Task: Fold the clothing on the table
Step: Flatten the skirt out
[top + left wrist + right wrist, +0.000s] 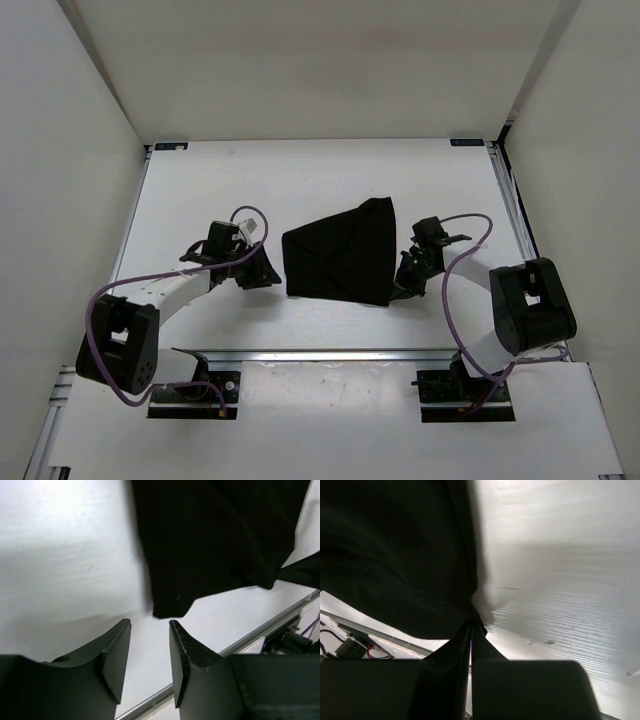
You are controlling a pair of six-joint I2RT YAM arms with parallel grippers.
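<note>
Black fabric, the clothing (340, 252), lies at the middle of the table (300, 180) as a compact, uneven bundle. We judge it partly folded: layers overlap and a crease runs across it, but the outline is not square and the edges do not line up. What is left, as we read it, is at least one more fold and a tidying of the corners.

The left gripper (150, 625) stands with its fingers apart and nothing between them, just beside the garment's near left corner and not touching it. The right gripper (472, 622) has its fingers pressed together on the hem at the near right corner (the cloth draws to a point there in the left wrist view), so we take it as pinching the fabric.

Around the work we see purple cables (445, 290) looping off each arm, the metal rail (330, 354) along the near edge, and white walls (70, 150). Nothing lies on the cloth, though the right cable hangs near the pinched corner.
</note>
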